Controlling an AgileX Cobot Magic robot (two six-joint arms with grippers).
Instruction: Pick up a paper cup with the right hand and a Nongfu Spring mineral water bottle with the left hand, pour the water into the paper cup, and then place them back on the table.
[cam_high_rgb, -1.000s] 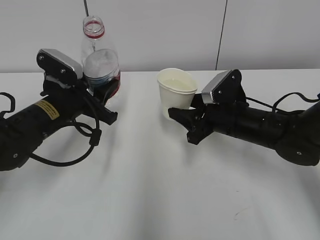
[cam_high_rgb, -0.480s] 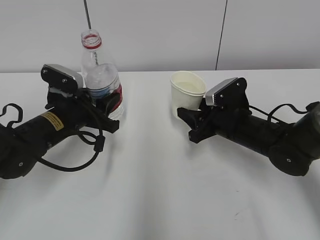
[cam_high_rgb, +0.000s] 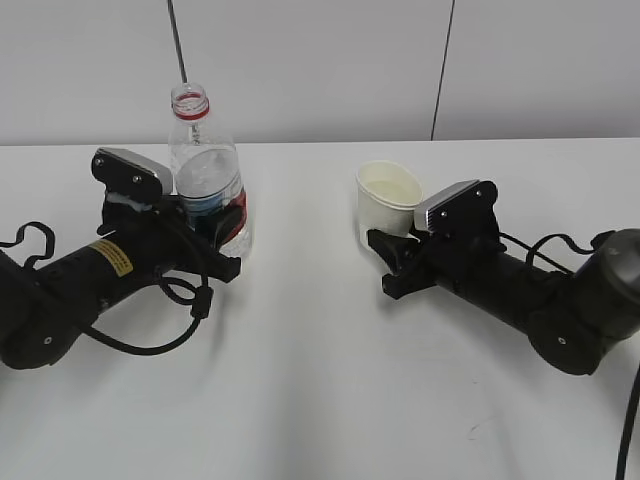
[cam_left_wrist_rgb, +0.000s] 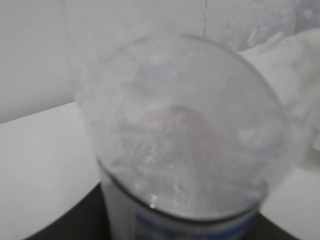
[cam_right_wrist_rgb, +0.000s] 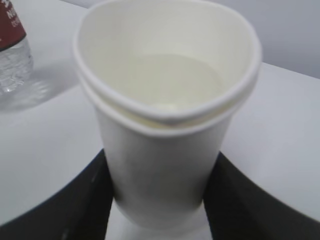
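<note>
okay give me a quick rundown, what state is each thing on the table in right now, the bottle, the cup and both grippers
Bottle: upright, cap off, held near its base.
Cup: upright, rim squeezed out of round, liquid inside.
Left gripper: shut on the bottle, low over the table.
Right gripper: shut on the cup, fingers on both sides of its lower wall.

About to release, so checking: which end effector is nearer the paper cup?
Right. The right end effector grips the paper cup on both sides, low on its wall. The left end effector is well off to the left, closed around the water bottle.
</note>
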